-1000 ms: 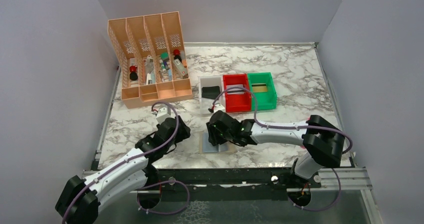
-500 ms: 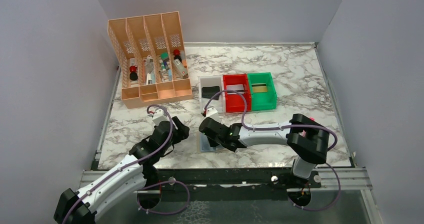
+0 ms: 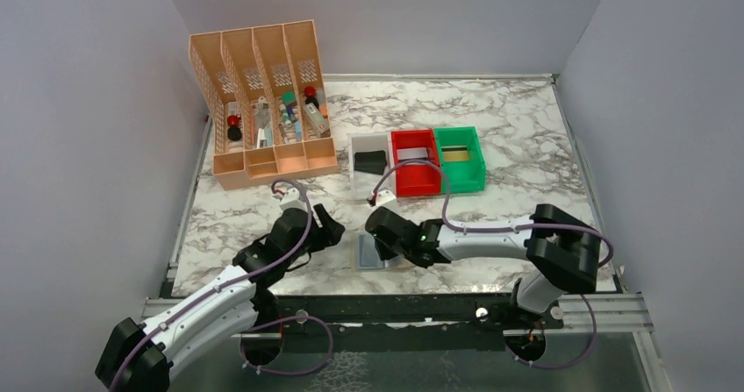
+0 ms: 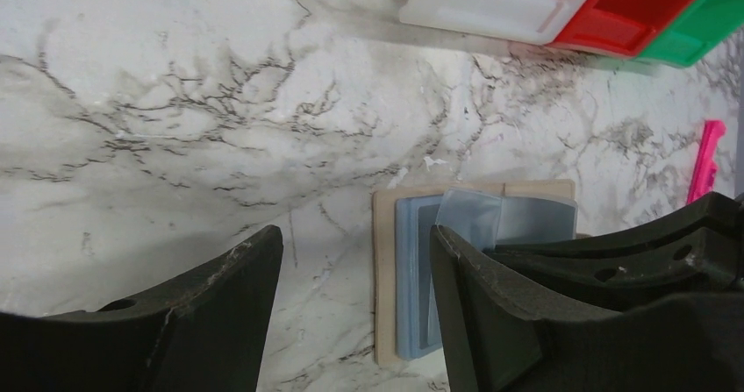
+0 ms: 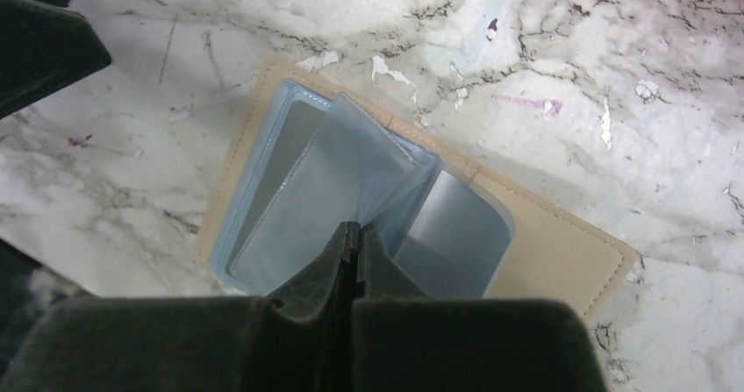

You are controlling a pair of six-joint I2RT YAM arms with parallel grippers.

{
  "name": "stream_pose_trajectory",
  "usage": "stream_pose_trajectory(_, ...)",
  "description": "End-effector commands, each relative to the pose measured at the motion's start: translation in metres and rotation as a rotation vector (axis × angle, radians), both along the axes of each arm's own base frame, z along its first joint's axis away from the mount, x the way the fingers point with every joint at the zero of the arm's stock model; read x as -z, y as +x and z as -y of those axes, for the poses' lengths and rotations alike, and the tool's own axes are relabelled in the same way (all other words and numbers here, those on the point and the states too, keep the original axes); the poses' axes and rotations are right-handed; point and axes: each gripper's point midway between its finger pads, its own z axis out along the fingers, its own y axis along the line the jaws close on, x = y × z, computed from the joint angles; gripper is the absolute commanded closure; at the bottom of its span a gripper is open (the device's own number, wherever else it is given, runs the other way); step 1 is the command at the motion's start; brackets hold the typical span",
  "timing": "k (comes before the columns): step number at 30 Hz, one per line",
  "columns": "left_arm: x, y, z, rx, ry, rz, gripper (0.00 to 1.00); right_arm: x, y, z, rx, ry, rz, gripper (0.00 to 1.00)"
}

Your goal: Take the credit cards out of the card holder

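Observation:
The tan card holder (image 3: 368,255) lies open near the table's front edge, its pale blue-grey pockets (image 5: 289,164) facing up. My right gripper (image 5: 355,227) is shut on a loose pocket leaf (image 5: 368,168) at its middle and holds that leaf lifted off the holder. Grey shows inside the pockets; whether it is a card I cannot tell. My left gripper (image 4: 353,234) stands open over bare marble just left of the holder (image 4: 386,278), touching nothing. A black credit card (image 3: 369,159) lies in the white bin and a grey one (image 3: 414,154) in the red bin.
White, red and green bins (image 3: 418,160) stand in a row behind the holder. The tall orange organiser (image 3: 263,103) fills the back left corner. A pink stick (image 4: 704,160) lies on the marble right of the holder. Grey walls close in three sides.
My right gripper has closed onto the holder's pocket leaf. Its arm swung left, then back a little. The left gripper edged toward the holder, still open.

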Motion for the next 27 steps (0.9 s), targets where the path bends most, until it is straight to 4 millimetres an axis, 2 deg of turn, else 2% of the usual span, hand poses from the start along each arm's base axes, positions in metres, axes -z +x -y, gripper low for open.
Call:
stream_pose_trajectory(1,-0.016,-0.004,0.028,0.15,-0.088,0.041,0.34,-0.025,-0.006,-0.009,-0.016,0.164,-0.023,0.99)
stream_pose_trajectory(4,-0.02,-0.008,0.041,0.217,-0.128,0.044,0.34,-0.031,-0.007,-0.006,0.011,0.24,-0.044,0.99)
stream_pose_trajectory(10,-0.016,-0.016,0.057,0.312,-0.157,0.019,0.34,-0.026,-0.008,0.002,0.043,0.335,-0.109,0.99)
stream_pose_trajectory(16,-0.013,-0.026,0.079,0.42,-0.247,-0.005,0.34,-0.019,-0.008,0.009,0.072,0.377,-0.145,0.99)
stream_pose_trajectory(22,0.0,-0.027,0.093,0.459,-0.229,-0.07,0.35,-0.017,-0.007,0.016,0.098,0.396,-0.151,0.99)
stream_pose_trajectory(27,-0.002,-0.029,0.107,0.482,-0.227,-0.064,0.36,-0.013,-0.007,0.021,0.113,0.393,-0.154,0.99)
